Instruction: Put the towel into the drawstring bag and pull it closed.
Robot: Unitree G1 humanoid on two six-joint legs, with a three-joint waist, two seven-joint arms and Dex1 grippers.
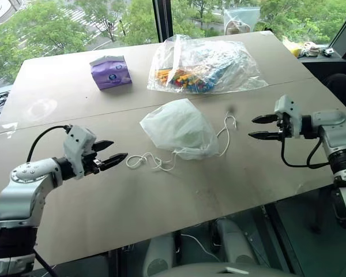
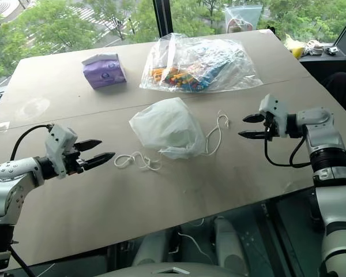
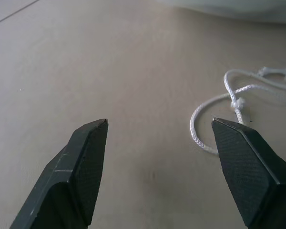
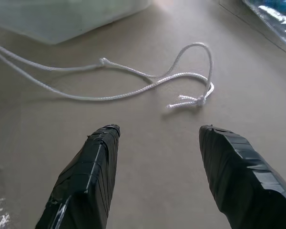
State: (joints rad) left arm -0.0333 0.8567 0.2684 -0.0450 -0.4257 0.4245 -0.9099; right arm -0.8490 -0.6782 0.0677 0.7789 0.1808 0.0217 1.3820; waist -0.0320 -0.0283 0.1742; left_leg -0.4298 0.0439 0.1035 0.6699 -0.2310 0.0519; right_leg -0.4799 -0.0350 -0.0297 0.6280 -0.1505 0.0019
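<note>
The drawstring bag (image 1: 180,128) lies bunched and bulging in the middle of the table, its mouth gathered. One white cord (image 1: 147,161) trails toward my left gripper, the other cord (image 1: 226,130) loops toward my right. The towel is hidden; the bag's fabric has a faint green tint. My left gripper (image 1: 118,149) hovers open just short of the left cord's end (image 3: 200,133), nothing between its fingers. My right gripper (image 1: 252,127) is open too, a little to the right of the right cord loop (image 4: 133,93), which lies on the table ahead of its fingertips (image 4: 105,138).
A purple tissue pack (image 1: 111,71) stands at the back left. A clear plastic bag of colourful sticks (image 1: 202,66) lies behind the drawstring bag. Another clear bag (image 1: 241,20) sits at the table's far edge. The table's (image 1: 161,213) front edge is close.
</note>
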